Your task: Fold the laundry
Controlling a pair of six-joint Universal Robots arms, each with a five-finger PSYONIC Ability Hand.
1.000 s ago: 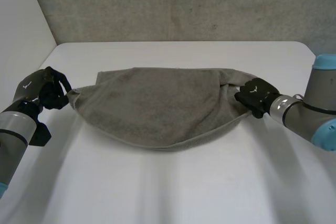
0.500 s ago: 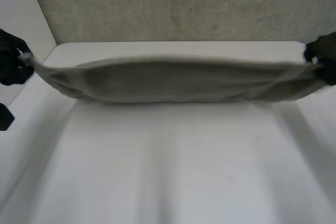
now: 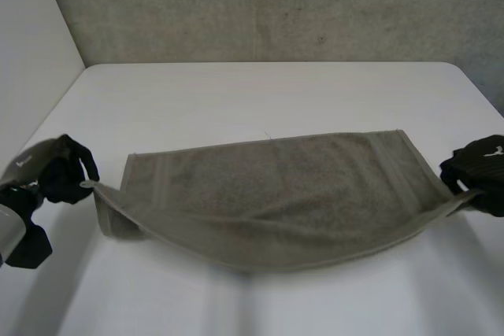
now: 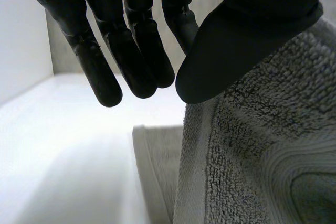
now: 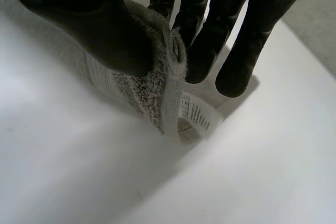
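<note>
The white table (image 3: pixel 268 92) bears a grey terry towel (image 3: pixel 283 186) stretched wide across its middle. The towel's far half lies flat, with woven bands near each end. Its near edge sags in a shallow curve between two raised corners. The left hand (image 3: pixel 64 172) pinches the left near corner under its thumb, and the right hand (image 3: pixel 482 169) is clamped on the right corner. A white label (image 5: pixel 198 113) dangles there.

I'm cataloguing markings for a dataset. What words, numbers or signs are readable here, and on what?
White tag on the towel, by the thumb of the right hand: printed lines, too blurred to read.
Backs of the left hand and right hand: a small white mark each, no readable letters.
Nothing else carries text.
</note>
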